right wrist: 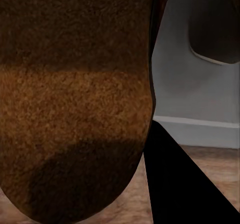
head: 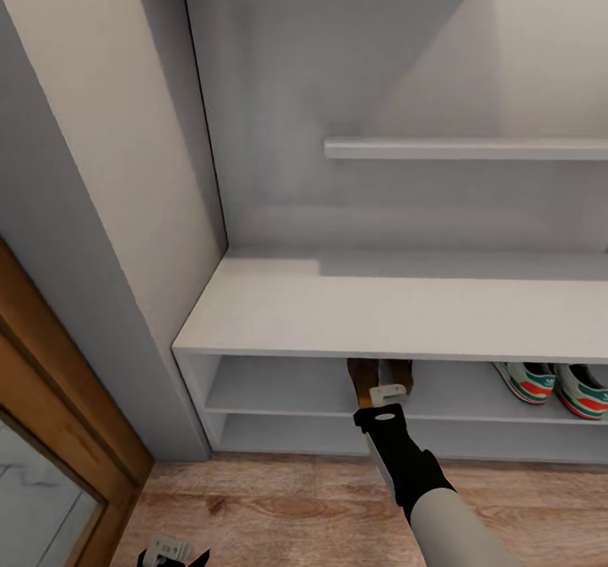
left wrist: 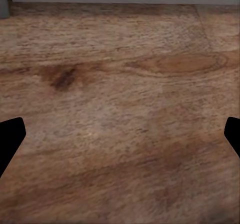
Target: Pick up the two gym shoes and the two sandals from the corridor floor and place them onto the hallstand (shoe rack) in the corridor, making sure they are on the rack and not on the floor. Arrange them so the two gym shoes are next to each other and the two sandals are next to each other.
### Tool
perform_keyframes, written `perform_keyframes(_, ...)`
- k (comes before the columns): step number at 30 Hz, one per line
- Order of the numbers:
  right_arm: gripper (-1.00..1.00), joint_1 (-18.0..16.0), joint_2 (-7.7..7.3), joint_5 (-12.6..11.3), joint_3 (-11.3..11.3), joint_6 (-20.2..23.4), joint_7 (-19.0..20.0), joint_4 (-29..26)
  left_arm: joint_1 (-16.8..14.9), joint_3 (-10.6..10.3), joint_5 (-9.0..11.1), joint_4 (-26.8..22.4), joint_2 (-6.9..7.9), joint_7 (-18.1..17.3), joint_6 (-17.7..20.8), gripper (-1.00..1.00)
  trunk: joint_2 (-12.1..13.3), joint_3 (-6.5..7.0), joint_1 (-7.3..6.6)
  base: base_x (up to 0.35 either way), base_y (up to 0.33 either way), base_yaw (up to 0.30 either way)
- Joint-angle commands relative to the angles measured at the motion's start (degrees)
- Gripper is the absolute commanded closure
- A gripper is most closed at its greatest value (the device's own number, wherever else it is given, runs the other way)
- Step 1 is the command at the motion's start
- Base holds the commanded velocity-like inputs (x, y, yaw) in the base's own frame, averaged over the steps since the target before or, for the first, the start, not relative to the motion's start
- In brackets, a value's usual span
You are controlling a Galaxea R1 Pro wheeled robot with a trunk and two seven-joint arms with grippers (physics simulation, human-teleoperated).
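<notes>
Down at 7 o'clock the left gripper (head: 173,553) hangs over bare corridor floor (left wrist: 120,109), fingers spread wide with nothing between them. Right gripper (head: 388,394) pokes a brown sandal (head: 363,381) into the hallstand's (head: 405,310) upper tier at 6 o'clock; it looks clamped on it, though I can't tell how tightly. Both gym shoes (head: 553,384) already sit together at 4 o'clock. Whether the other sandal's in yet, can't tell.

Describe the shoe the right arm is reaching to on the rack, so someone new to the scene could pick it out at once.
Start at the light grey hallstand against the wall and look under its long bench top, at the upper open tier. The right gripper reaches to a dark brown sandal there. The white, green-striped gym shoes stand farther right on that tier.
</notes>
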Motion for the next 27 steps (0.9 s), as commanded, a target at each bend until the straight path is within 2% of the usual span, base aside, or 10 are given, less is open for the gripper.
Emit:
perform_keyframes(1,1.00,-0.02,0.05,0.31,-0.16,0.34,-0.01,-0.07,-0.04,0.49,-0.60,0.03,-0.03,-0.27,-0.28,-1.00,-0.02,-0.05,-0.01,0.031,-0.018,0.000)
perform_keyframes(27,1.00,-0.02,0.05,0.31,-0.07,0.30,-0.01,0.03,-0.04,0.52,-0.41,0.03,0.05,-0.27,-0.31,-1.00,-0.02,-0.05,-0.01,0.070,-0.018,0.000)
